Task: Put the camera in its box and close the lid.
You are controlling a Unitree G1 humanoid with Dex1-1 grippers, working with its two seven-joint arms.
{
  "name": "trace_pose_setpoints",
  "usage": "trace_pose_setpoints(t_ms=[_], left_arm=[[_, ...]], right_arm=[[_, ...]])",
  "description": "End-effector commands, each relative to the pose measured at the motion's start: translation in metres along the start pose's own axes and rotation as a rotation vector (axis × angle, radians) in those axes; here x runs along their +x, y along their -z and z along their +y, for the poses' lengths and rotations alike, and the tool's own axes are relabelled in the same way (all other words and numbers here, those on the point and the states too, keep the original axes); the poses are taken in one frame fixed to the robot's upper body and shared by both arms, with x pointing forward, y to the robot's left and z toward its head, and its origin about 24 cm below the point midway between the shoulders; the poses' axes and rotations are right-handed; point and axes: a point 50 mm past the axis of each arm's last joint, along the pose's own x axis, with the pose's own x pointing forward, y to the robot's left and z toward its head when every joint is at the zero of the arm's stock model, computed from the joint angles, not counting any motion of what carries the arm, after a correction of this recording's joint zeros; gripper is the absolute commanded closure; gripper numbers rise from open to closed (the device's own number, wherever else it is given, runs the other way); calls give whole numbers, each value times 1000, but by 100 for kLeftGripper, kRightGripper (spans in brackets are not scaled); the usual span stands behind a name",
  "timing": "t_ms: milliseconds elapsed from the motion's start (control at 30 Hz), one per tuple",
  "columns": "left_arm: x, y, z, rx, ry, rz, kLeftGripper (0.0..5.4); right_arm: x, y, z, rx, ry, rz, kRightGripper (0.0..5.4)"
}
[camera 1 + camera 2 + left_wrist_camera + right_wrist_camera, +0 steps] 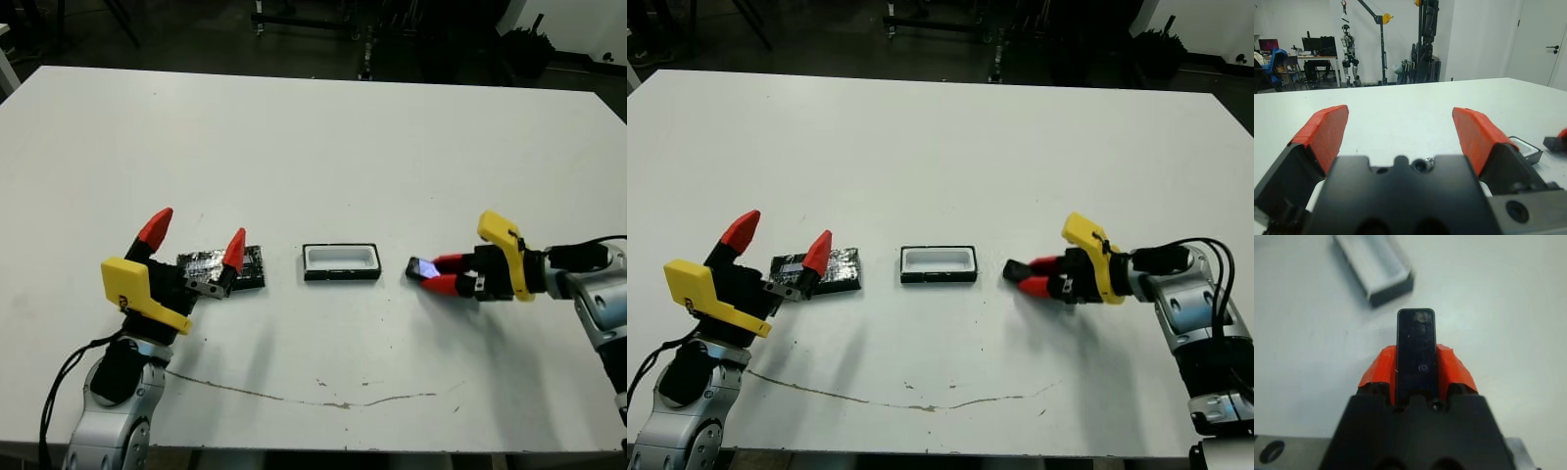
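Right pincer pinches the camera between its 2 fingers, low over the desk, just right of the box. Box sits mid-desk, open, white lining up, nothing inside. Left pincer spread wide, hovering by the lid, which lies flat left of the box. Likely step: carry camera over the box. Advice: align its long side with the box's, level it, lower before releasing.
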Motion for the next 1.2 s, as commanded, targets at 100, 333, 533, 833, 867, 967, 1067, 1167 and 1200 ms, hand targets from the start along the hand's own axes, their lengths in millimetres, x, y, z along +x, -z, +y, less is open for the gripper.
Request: trace_pose_setpoints(t_ms=[100, 333, 533, 833, 867, 967, 1067, 1167, 1200], left_arm=[[-2, 2, 1, 14, 4, 22, 0], [-2, 2, 0, 5, 6, 18, 0], [-2, 1, 0, 0, 5, 17, 0], [-1, 0, -1, 19, 8, 18, 0], [-1, 0, -1, 19, 8, 17, 0], [0, 1, -1, 17, 4, 17, 0], [0, 1, -2, 8, 9, 17, 0], [0, 1, -2, 1, 10, 24, 0], [0, 2, -2, -2, 8, 26, 0]], right_arm=[[11, -35, -17, -11, -26, -129, 375], [47, -75, -13, -89, -140, -153, 375], [75, -89, 0, -118, -210, -111, 375], [109, -83, 17, -150, -320, 25, 375], [111, -83, 18, -139, -338, 20, 375], [116, -84, 21, -118, -370, 21, 375], [119, -84, 22, -107, -395, 37, 375], [121, -81, 24, -105, -407, 46, 375], [122, -80, 25, -102, -412, 47, 375]])
